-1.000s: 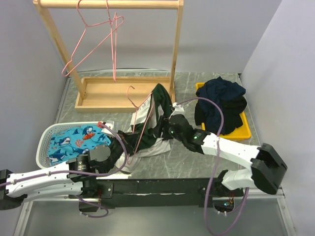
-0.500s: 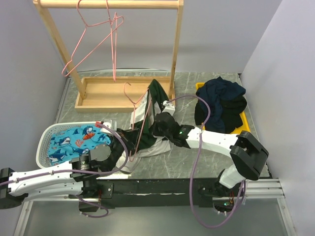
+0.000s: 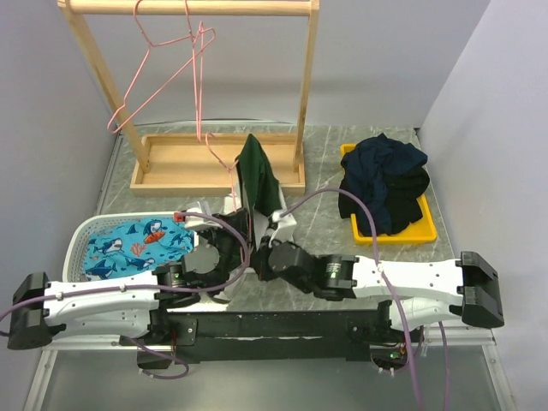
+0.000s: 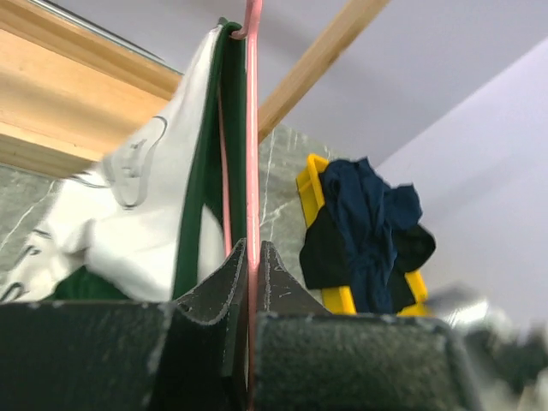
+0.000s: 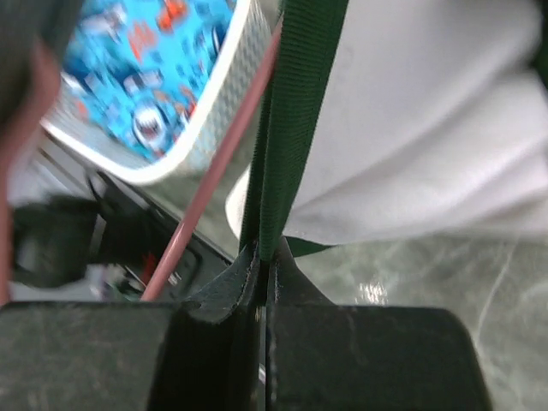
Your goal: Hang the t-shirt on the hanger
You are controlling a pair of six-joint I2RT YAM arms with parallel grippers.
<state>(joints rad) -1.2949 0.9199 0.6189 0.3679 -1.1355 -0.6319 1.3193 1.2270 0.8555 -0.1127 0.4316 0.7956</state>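
The t-shirt (image 3: pixel 255 174), dark green and pale grey-white, hangs upright in a narrow fold at the table's middle. Its pale panel with the line print (image 4: pixel 141 184) fills the left of the left wrist view. The pink wire hanger (image 3: pixel 211 145) rises beside it with its hook on top. My left gripper (image 3: pixel 234 247) is shut on the hanger's wire (image 4: pixel 253 128), which runs straight up from the jaws. Just right of it, my right gripper (image 3: pixel 259 253) is shut on the t-shirt's dark green hem (image 5: pixel 295 103). The hanger's wire (image 5: pixel 221 175) crosses left of that hem.
A wooden rack (image 3: pixel 214 175) stands at the back with two more pink hangers (image 3: pixel 163 77) on its rail. A white basket (image 3: pixel 82 237) with blue shark-print cloth (image 3: pixel 128 240) sits at the left. A yellow tray (image 3: pixel 418 231) at the right holds a navy-black clothes heap (image 3: pixel 385 180).
My right gripper has shut on the t-shirt's hem and drawn back toward the near edge. The left arm has risen a little, and the t-shirt and hanger now stand upright, further back.
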